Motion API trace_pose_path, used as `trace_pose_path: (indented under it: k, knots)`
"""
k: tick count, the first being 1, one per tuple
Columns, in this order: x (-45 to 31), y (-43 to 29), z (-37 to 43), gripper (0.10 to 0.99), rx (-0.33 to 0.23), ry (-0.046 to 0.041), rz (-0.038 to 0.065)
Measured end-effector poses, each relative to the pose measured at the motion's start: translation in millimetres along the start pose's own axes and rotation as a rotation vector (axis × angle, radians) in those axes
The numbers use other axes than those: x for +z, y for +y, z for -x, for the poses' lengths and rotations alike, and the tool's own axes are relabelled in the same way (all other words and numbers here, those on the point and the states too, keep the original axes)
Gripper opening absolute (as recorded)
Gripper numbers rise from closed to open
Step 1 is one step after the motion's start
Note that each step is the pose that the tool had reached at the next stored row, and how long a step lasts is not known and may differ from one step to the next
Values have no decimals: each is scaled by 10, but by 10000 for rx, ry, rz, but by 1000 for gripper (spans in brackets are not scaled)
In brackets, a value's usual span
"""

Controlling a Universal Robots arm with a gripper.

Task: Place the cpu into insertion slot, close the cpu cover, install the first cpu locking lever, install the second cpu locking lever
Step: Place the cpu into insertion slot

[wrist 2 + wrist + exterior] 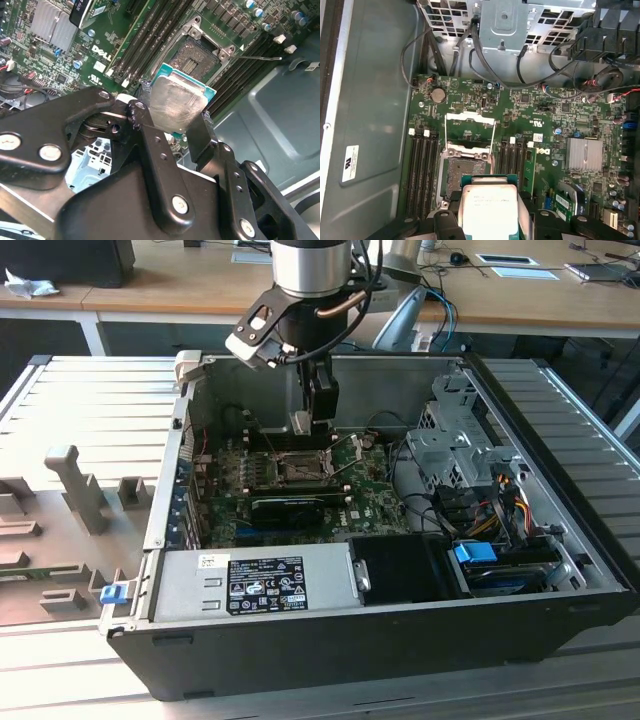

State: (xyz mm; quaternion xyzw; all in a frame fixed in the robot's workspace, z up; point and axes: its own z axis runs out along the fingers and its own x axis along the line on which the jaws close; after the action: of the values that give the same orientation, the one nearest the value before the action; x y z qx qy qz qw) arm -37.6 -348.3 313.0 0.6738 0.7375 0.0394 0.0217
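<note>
- Wooden desks (180, 285) run along the back of the room, and in front of them stands a ribbed grey metal table (90, 390).
- On that table lies an open black computer case (330, 640), its side off so you look straight down into it.
- Along the case's near wall sits a grey power supply (260, 580), and a metal drive cage (455, 440) fills the exterior view's right.
- From where I stand, the green motherboard (380, 490) covers the floor of the case.
- Down into the case reaches the arm (310, 265), with the gripper (318, 415) hanging over the middle of the board.
- The cpu socket (462, 172) lies open and bare, flanked by memory slots.
- The cpu cover (470, 117) is swung back off the socket on its hinge.
- A thin wire lever (260, 57) sticks out sideways from the socket.
- The cpu (175, 102) is pinched at two opposite edges between the black fingers (142, 117), silvery top facing the camera, held above the socket and not yet seated.
</note>
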Motion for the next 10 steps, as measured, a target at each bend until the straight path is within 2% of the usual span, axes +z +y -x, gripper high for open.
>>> trace_pose_path:
  k: [10]
  knots:
    - [41, -4, 1, 529, 1, 12, 1]
